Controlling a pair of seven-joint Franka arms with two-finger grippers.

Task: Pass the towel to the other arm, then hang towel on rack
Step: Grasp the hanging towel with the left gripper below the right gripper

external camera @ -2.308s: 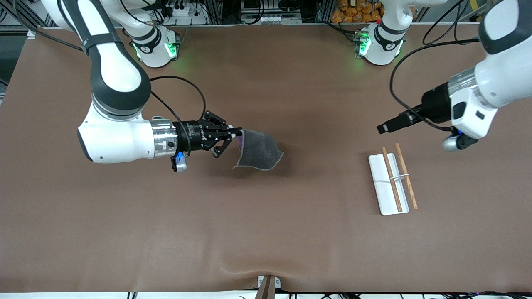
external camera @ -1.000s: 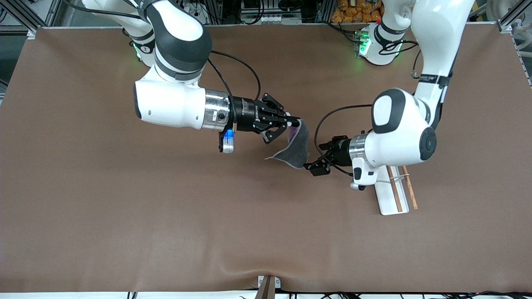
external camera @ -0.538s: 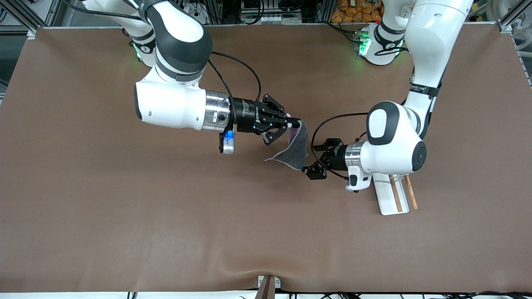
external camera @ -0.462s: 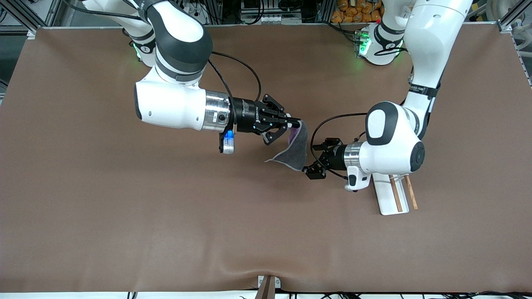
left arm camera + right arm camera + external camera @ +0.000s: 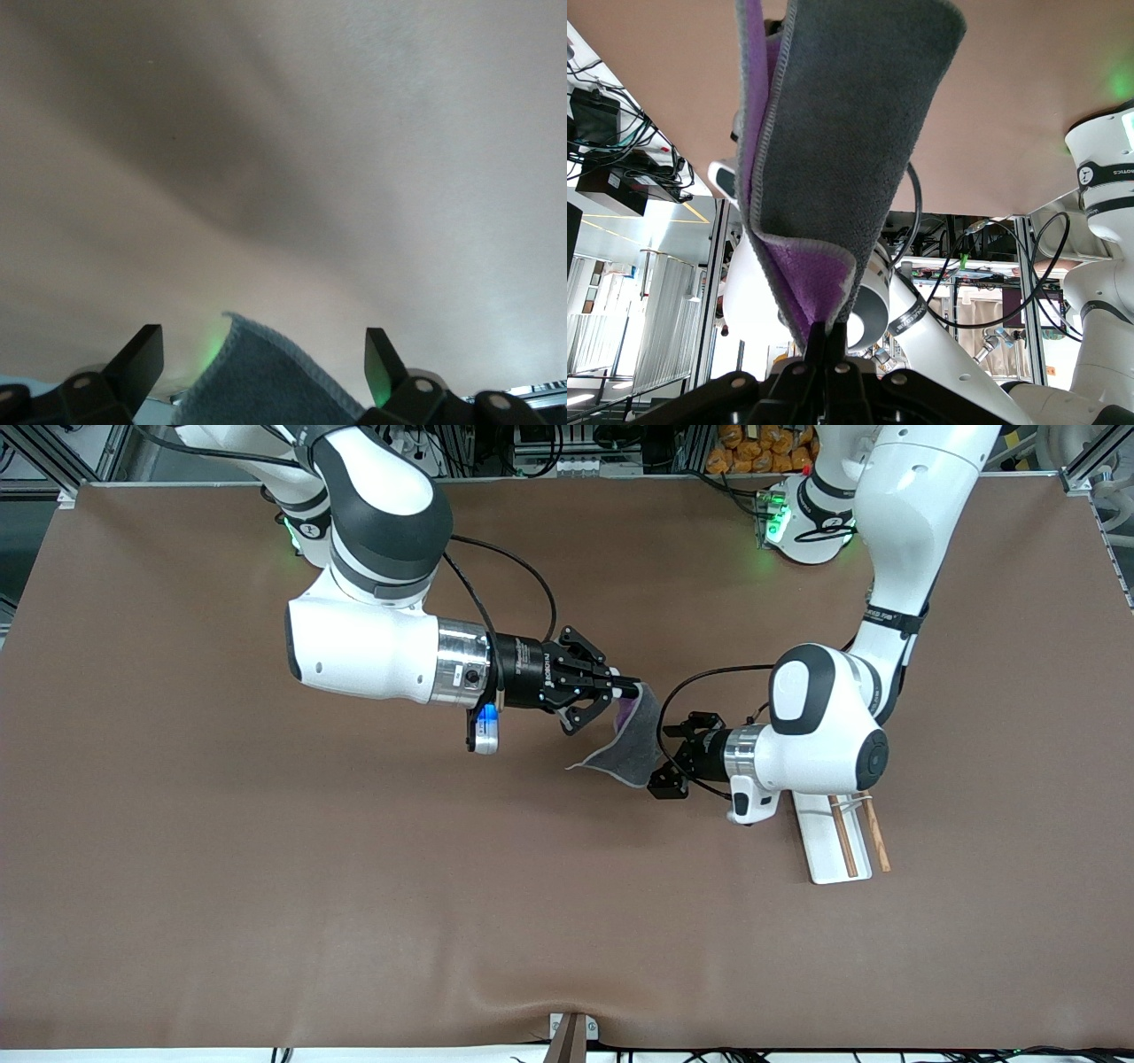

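The towel [image 5: 631,746], dark grey with a purple inner face, hangs folded over the middle of the table. My right gripper [image 5: 631,687] is shut on its upper corner; in the right wrist view the gripper [image 5: 826,343] pinches the purple fold of the towel [image 5: 842,133]. My left gripper [image 5: 666,759] is open beside the hanging towel, at its lower edge. In the left wrist view the towel's stitched edge [image 5: 266,381] stands between the spread fingers [image 5: 142,359] of that gripper [image 5: 261,359], touching neither. The rack [image 5: 819,850], a white tray with two wooden rods [image 5: 843,837], lies toward the left arm's end, partly under the left arm.
The brown mat [image 5: 354,886] covers the whole table. Cables and equipment line the edge where the arm bases [image 5: 802,522] stand. A small metal bracket [image 5: 571,1035] sits at the edge nearest the front camera. A black cable [image 5: 700,677] loops above the left gripper.
The left arm has swung in from its end of the table and slid its open gripper up to the towel's lower edge. The right arm holds the towel still.
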